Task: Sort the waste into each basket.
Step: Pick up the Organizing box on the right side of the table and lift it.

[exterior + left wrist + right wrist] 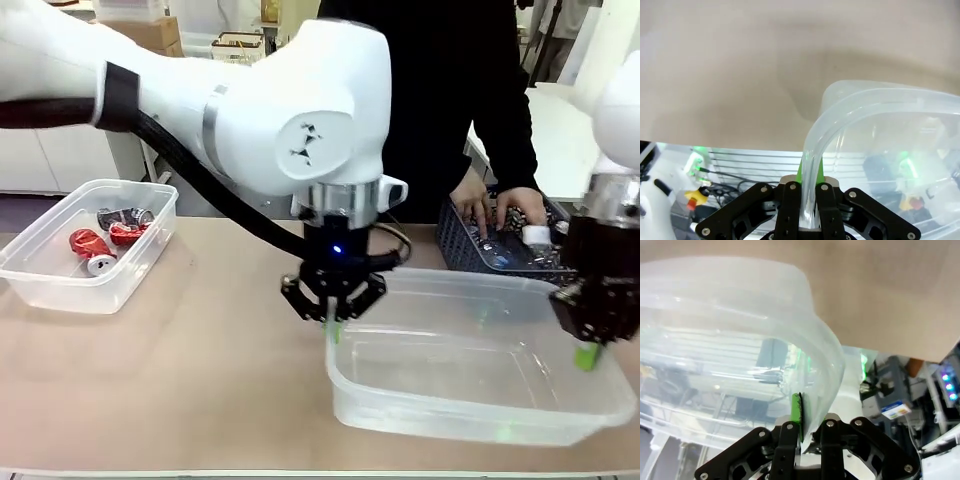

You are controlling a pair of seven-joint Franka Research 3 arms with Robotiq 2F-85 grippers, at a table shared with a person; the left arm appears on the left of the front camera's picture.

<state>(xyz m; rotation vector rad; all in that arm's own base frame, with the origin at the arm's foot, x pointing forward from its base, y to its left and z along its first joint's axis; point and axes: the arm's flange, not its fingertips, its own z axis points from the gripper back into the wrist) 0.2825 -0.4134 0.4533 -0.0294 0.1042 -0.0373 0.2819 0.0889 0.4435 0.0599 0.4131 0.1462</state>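
The left tool (335, 315) is pinching the left rim of the clear tub (470, 415) in the lower right of the front frame. The right tool (588, 348) is clamping its right rim (both closed tight on the plastic). Whether the tub is resting on the desk (200, 370) is hard to tell. At the frame's left edge, a second tub (40, 285) is holding crushed red cans (105, 240). A person's hand (478, 205) is reaching into the dark basket (452, 245) at the right.
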